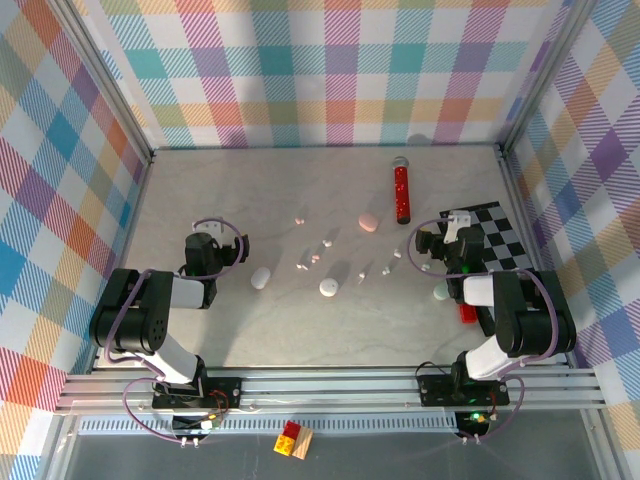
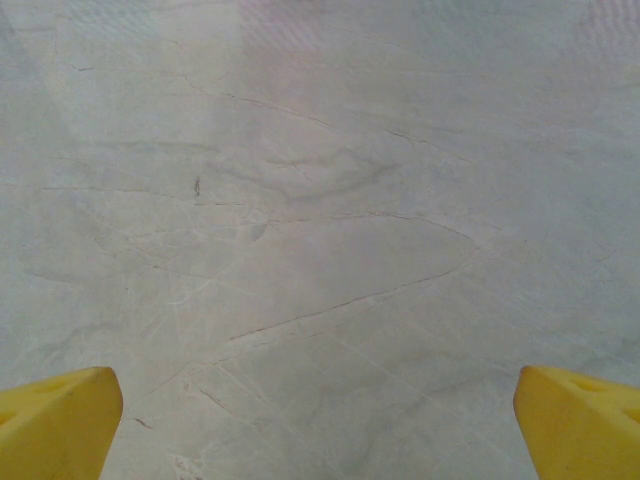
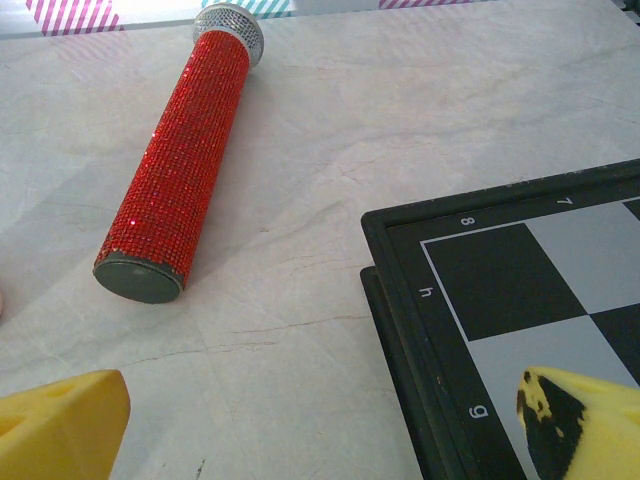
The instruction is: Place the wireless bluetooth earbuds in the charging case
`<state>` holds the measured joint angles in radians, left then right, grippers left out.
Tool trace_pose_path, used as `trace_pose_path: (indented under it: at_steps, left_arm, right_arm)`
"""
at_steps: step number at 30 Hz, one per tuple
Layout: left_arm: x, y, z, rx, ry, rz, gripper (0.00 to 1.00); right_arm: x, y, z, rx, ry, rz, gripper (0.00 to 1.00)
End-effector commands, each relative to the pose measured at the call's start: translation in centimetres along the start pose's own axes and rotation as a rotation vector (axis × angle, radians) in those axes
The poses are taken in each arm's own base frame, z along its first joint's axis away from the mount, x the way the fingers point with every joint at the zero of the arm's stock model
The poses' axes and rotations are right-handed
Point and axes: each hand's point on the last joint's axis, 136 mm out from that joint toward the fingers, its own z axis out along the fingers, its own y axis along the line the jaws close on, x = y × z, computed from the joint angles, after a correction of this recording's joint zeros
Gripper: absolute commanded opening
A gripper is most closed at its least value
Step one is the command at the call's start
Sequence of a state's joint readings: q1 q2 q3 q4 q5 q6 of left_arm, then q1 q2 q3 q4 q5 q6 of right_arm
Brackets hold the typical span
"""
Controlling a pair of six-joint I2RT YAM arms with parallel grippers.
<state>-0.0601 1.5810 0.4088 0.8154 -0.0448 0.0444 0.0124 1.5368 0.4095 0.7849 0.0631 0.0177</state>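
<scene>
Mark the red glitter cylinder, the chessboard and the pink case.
red glitter cylinder [image 3: 180, 165]: right wrist view, middle of body.
chessboard [image 3: 480, 275]: right wrist view, corner black square.
pink case [image 1: 369, 221]: top external view, its centre.

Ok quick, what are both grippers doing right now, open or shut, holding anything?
Left gripper: open, holding nothing.
Right gripper: open, holding nothing.

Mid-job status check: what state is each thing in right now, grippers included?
left gripper: open, empty
right gripper: open, empty
earbuds: scattered loose, none in a case
pink case: lying free, looks shut
white cases: two, both look shut
red cylinder: lying on its side
chessboard: lying flat, squares up
</scene>
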Motion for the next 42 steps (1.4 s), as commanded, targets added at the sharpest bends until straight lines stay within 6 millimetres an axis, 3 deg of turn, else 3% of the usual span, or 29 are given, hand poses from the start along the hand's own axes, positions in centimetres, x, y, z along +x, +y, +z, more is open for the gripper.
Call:
trace_pose_path:
  at_steps: [1, 8, 12, 21, 25, 29, 34, 42]
  left_arm:
    - [-1.3, 0.1, 0.2, 0.003, -0.037, -0.014, 1.00]
    - [-1.4, 0.1, 0.1, 0.003, -0.042, -0.013, 1.00]
    - [-2.4, -0.4, -0.5, 0.016, -0.046, 0.002, 1.00]
    - [-7.1, -4.7, -4.6, 0.034, -0.003, 0.139, 1.00]
    - [-6.9, -6.6, -6.4, 0.059, 0.103, 0.144, 1.00]
    - [-4.8, -7.8, -7.8, 0.104, 0.293, 0.153, 1.00]
    - [-1.1, -9.1, -9.6, 0.198, 0.588, 0.198, 1.00]
    - [2.7, -10.1, -9.4, 0.202, 0.810, 0.307, 0.95]
  right_arm:
    - [-1.3, 0.3, 0.0, -0.006, -0.043, 0.006, 0.99]
    - [-1.3, 0.3, -0.1, -0.006, -0.046, 0.006, 0.99]
    - [-1.9, 0.3, -0.2, -0.004, -0.040, 0.006, 0.99]
    - [-6.2, 1.4, -4.1, -0.041, -0.056, 0.042, 0.99]
    - [-8.5, 4.1, -6.5, -0.162, -0.069, 0.093, 0.99]
    - [-8.9, 7.9, -8.7, -0.344, -0.046, 0.145, 0.99]
    - [-7.6, 13.1, -10.8, -0.533, 0.010, 0.145, 0.99]
    - [-3.2, 19.7, -12.3, -0.678, 0.109, 0.205, 0.99]
